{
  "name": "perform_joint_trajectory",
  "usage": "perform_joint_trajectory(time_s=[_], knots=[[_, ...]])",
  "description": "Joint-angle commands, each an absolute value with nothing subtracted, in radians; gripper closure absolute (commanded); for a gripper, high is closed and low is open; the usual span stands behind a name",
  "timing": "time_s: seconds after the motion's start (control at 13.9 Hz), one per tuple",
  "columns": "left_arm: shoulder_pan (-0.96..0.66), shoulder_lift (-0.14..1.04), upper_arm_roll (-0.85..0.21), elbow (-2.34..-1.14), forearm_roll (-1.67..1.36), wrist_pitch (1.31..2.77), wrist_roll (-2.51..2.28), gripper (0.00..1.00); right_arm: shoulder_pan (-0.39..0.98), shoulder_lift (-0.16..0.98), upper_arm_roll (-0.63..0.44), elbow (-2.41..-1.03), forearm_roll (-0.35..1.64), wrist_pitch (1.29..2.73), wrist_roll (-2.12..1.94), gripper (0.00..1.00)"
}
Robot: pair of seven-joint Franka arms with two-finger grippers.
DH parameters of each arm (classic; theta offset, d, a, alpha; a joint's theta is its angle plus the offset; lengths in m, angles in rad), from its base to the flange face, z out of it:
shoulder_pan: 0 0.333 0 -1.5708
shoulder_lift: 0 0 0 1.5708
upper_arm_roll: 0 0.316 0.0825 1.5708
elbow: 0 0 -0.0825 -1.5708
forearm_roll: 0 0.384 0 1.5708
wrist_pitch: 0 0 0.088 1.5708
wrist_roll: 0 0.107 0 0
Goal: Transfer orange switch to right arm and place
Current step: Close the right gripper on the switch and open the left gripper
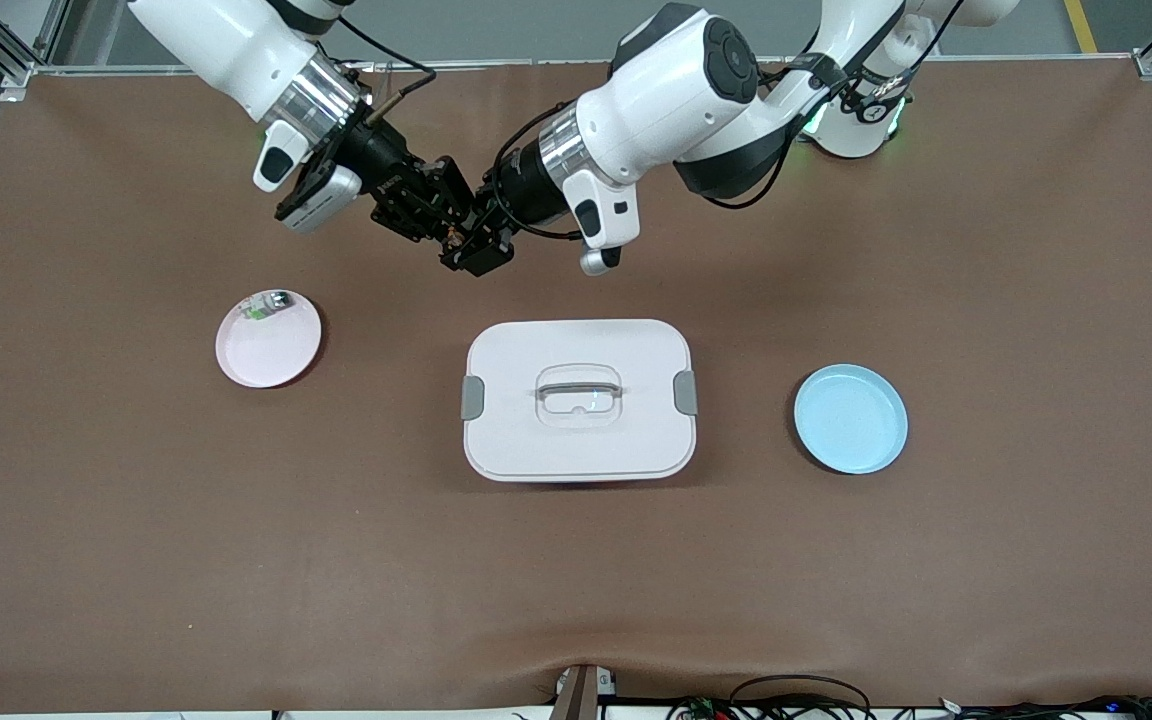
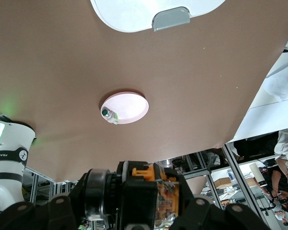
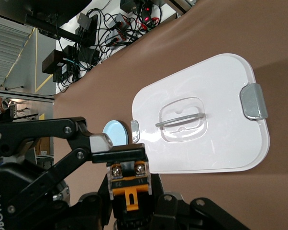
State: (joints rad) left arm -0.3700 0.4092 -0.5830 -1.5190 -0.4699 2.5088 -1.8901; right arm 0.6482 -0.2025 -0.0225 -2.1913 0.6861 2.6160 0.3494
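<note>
Orange switch bridges both raised, meeting grippers.

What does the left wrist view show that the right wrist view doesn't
Only the left wrist view shows the pink plate with the small green-white-silver part on its rim side. Only the right wrist view shows the blue plate and the white container's clear handle on its lid. Both show the white container, though the left wrist view catches only its edge and one grey latch, and both show the orange switch up close between the left gripper and the right gripper, which meet above the table.
</note>
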Motion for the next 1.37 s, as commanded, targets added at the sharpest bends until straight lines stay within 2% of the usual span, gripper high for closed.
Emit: perform_joint_trajectory(time_s=[0.0, 0.14, 0.22, 0.29, 0.36, 0.43, 0.86, 1.01, 1.3], knots=[[-0.374, 0.407, -0.584, -1.513, -0.477, 2.519, -1.898, 0.81, 0.646, -0.204, -0.021, -2.186, 0.706, 2.6, 0.356, 1.0], [-0.374, 0.407, -0.584, -1.513, -0.476, 2.519, -1.887, 0.78, 0.646, -0.201, -0.021, -2.181, 0.706, 2.6, 0.356, 1.0], [-0.374, 0.408, -0.584, -1.513, -0.476, 2.519, -1.887, 0.71, 0.646, -0.195, -0.021, -2.181, 0.706, 2.6, 0.356, 1.0], [-0.374, 0.407, -0.584, -1.513, -0.476, 2.519, -1.885, 0.52, 0.647, -0.192, -0.021, -2.18, 0.706, 2.6, 0.356, 1.0], [-0.374, 0.407, -0.584, -1.513, -0.477, 2.519, -1.885, 0.17, 0.649, -0.189, -0.021, -2.178, 0.704, 2.6, 0.356, 1.0], [-0.374, 0.407, -0.584, -1.509, -0.477, 2.519, -1.896, 0.0, 0.65, -0.181, -0.021, -2.172, 0.704, 2.599, 0.356, 1.0], [-0.373, 0.405, -0.584, -1.508, -0.477, 2.519, -1.884, 0.0, 0.644, -0.15, -0.023, -2.123, 0.686, 2.539, 0.341, 1.0], [-0.362, 0.399, -0.584, -1.512, -0.476, 2.517, -1.881, 0.0, 0.64, -0.149, -0.026, -2.115, 0.61, 2.516, 0.274, 1.0], [-0.319, 0.362, -0.581, -1.513, -0.477, 2.476, -1.805, 0.0, 0.566, -0.147, -0.028, -2.074, 0.474, 2.343, 0.05, 1.0]])
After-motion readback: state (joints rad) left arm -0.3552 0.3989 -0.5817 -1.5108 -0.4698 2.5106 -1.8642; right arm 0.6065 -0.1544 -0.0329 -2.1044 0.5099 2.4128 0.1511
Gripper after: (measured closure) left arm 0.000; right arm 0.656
